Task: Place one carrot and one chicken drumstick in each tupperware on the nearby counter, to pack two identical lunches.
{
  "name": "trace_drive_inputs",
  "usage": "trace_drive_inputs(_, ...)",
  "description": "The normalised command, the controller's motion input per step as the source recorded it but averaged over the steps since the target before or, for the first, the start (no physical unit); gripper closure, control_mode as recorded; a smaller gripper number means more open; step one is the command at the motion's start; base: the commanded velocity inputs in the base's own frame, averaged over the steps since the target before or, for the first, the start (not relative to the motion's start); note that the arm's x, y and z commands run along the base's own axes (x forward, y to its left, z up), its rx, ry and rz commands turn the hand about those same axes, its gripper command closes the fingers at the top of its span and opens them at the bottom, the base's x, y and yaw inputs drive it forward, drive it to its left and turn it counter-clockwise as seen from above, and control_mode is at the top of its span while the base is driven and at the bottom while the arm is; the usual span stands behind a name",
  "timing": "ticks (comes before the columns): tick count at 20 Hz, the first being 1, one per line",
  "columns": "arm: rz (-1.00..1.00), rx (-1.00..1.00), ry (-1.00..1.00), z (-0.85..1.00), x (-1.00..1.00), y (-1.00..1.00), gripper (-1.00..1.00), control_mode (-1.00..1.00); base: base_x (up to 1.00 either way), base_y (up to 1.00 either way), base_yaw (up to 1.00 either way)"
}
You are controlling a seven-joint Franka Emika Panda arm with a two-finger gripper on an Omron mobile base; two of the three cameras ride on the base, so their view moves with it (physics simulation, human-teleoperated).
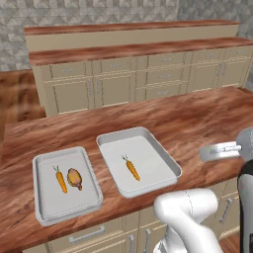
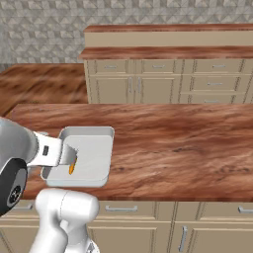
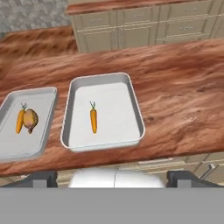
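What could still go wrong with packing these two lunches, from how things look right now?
1. The larger tray holds only a carrot; the smaller tray already has a carrot and a drumstick. A second drumstick dropped in the smaller one would leave the lunches uneven.
2. The smaller tray lies close to the counter edge, so a nudge from the arm might push it off.
3. The jaws are open and empty, so another fetch is needed.
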Motion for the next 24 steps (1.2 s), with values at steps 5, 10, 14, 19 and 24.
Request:
trace_drive_inputs(5, 0.01, 0.00, -0.03, 0.50, -1.00, -0.39, -1.00, -1.00, 0.00, 0.00, 0.00)
trace_drive_inputs(10, 0.00, 0.00, 0.00, 0.00, 0.00, 0.00, -1.00, 1.00, -0.81, -0.98, -0.12)
trace_drive_inputs(14, 0.00, 0.00, 0.00, 0.00, 0.00, 0.00, -1.00, 1.00, -0.49, -1.00, -0.24)
trace_drive_inputs(19, 0.00, 0.00, 0.00, 0.00, 0.00, 0.00, -1.00, 1.00, -0.30, -1.00, -0.33)
trace_drive_inputs(24, 0.00, 0.00, 0.00, 0.00, 0.00, 0.00, -1.00, 1.00, 0.00, -1.00, -0.54)
